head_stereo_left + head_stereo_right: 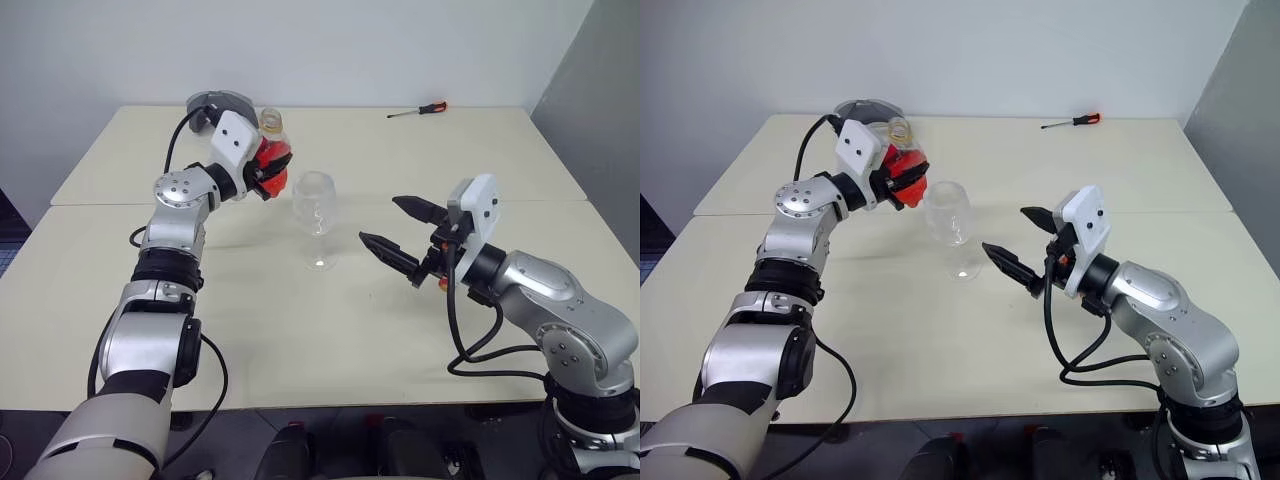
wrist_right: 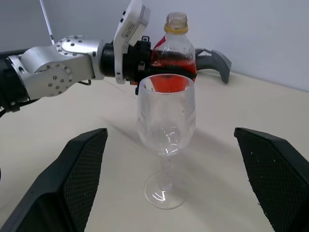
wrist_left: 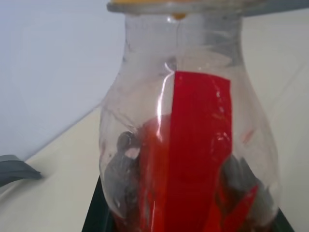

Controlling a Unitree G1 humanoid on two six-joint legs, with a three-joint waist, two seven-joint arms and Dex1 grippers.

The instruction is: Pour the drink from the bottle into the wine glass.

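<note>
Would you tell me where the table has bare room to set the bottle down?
Bare table lies in front of the wine glass, and between the glass and the screwdriver. It is crowded where the left gripper holds the bottle beside the glass.

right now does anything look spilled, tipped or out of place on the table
Nothing spilled. The wine glass stands upright and empty, and the bottle is upright in the left gripper. One stray item: a screwdriver at the table's far edge.

Two cream tables (image 1: pixel 300 330) pushed together, white wall (image 1: pixel 300 50) behind, grey wall right
</note>
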